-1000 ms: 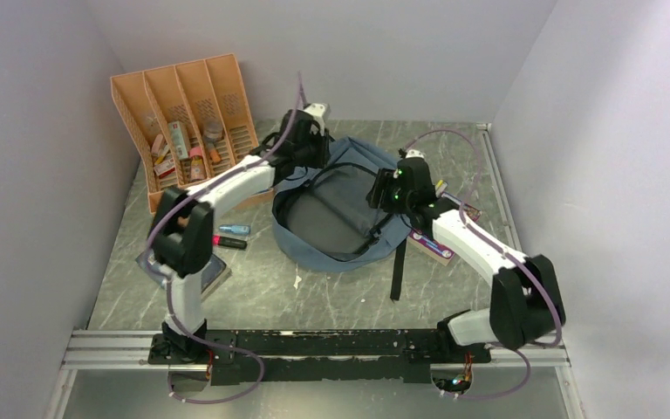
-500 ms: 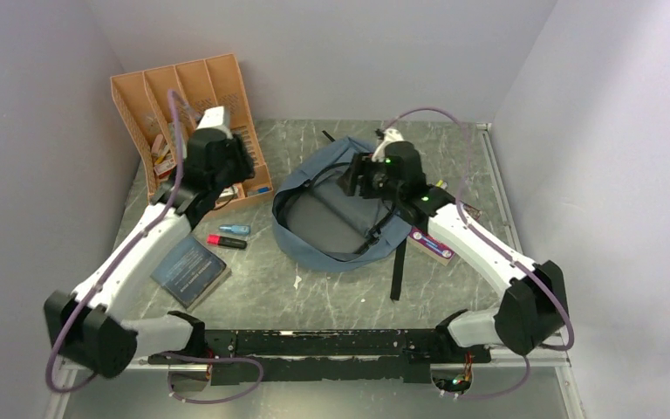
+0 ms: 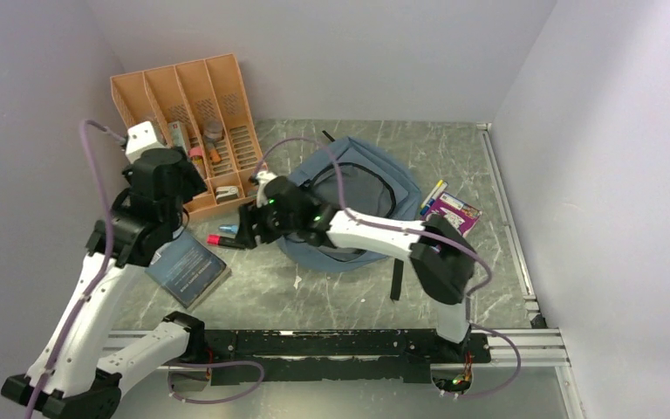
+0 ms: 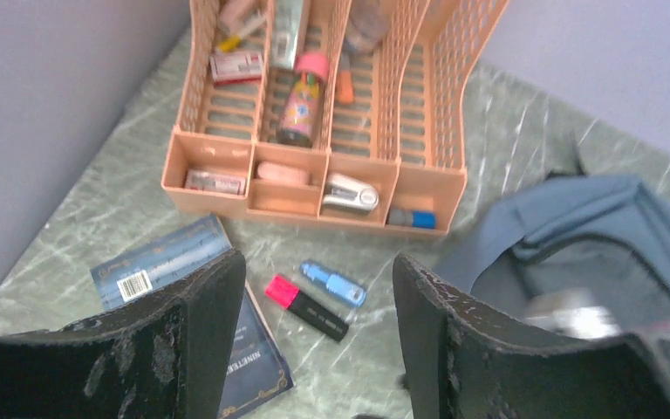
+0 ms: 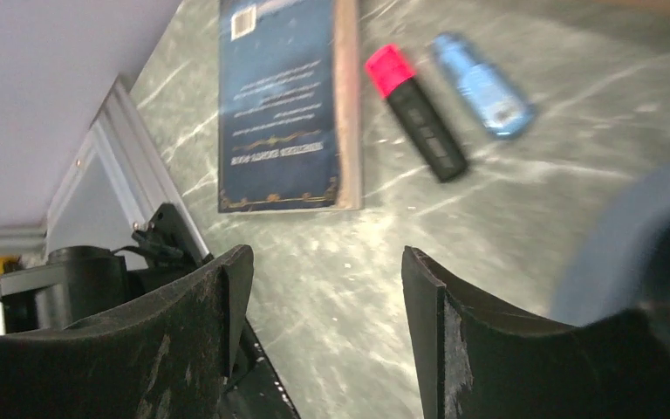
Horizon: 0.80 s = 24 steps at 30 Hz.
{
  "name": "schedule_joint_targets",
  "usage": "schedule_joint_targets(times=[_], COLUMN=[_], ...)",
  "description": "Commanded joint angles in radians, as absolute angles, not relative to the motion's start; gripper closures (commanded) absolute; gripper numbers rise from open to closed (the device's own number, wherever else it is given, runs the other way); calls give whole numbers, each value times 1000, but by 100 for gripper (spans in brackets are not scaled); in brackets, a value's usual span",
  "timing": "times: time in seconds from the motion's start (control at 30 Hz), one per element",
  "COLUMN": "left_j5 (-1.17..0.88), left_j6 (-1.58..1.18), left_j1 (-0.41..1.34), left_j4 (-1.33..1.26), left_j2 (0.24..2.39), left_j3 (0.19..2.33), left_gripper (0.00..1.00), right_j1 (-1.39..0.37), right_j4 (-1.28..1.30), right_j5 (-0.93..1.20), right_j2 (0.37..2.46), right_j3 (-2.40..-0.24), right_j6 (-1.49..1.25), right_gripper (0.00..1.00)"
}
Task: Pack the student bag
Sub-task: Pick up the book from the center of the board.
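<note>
The student bag (image 3: pixel 362 188) is a grey-blue backpack lying flat at the table's middle with its main zip open; its edge shows in the left wrist view (image 4: pixel 593 223) and the right wrist view (image 5: pixel 628 218). My left gripper (image 3: pixel 173 190) hangs open and empty above the table, left of the bag, over a dark blue book (image 4: pixel 161 262). My right gripper (image 3: pixel 246 230) reaches left past the bag's near-left edge. It is open and empty, low over bare table near a pink-capped black highlighter (image 5: pixel 417 113) and a blue marker (image 5: pixel 481 85).
An orange slotted organiser (image 3: pixel 188 109) with small stationery stands at the back left. The book (image 3: pixel 188 271) lies at the front left. A purple box (image 3: pixel 454 211) and pens (image 3: pixel 434 192) lie right of the bag. A black strap (image 3: pixel 398 278) trails forward.
The left arm swung away from the bag's far edge to the left, above the book, and its jaws opened wider. The right arm swept left across the bag to the markers.
</note>
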<state>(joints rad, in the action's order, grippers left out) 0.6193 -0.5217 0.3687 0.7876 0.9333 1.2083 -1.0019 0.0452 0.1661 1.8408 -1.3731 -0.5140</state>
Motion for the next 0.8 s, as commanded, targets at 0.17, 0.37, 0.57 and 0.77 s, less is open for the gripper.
schedule_joint_targets(times=[0.17, 0.37, 0.57, 0.77], left_j5=[683, 663, 660, 639], left_j6=[-510, -511, -503, -518], left_j1=[360, 360, 362, 364], left_j4=[852, 840, 826, 817], left_j2=[893, 879, 879, 881], left_j3=[1303, 1265, 1249, 1235], left_gripper=[33, 32, 32, 32], right_j1=[-1111, -1112, -1117, -1124], right_j4=[23, 91, 115, 166], right_j5=[235, 198, 237, 261], right_j2=[2156, 2282, 2363, 2442], right_j3=[-1620, -1747, -1829, -1898], right_j6=[-570, -540, -536, -519], right_gripper=[33, 32, 33, 40])
